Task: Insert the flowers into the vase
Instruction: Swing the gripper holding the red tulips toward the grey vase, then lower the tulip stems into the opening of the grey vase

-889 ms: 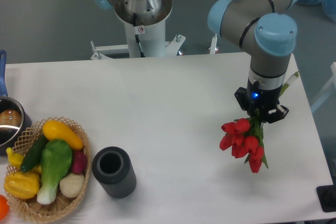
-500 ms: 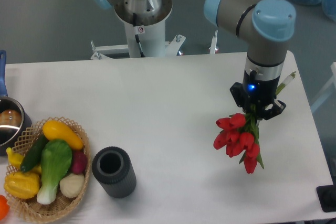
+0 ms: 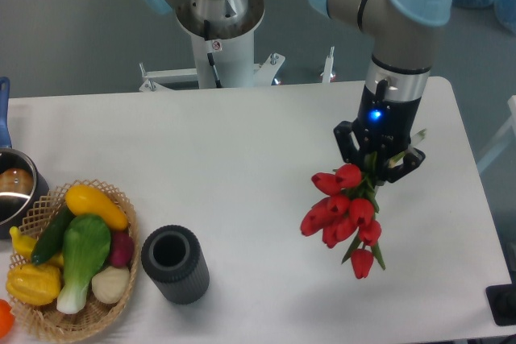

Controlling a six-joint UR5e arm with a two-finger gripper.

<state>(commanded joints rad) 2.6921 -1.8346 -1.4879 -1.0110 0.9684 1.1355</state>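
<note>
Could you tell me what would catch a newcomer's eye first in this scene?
Most striking is the bunch of red flowers hanging heads-down from the gripper over the right half of the white table. Next comes the wicker basket of bright toy vegetables at the front left corner, with the dark grey vase standing open and upright just to its right.

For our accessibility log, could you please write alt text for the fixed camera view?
A robot gripper holds red flowers above the right side of a white table. A dark grey vase stands empty at front left, beside a basket of toy vegetables and a pot.
</note>
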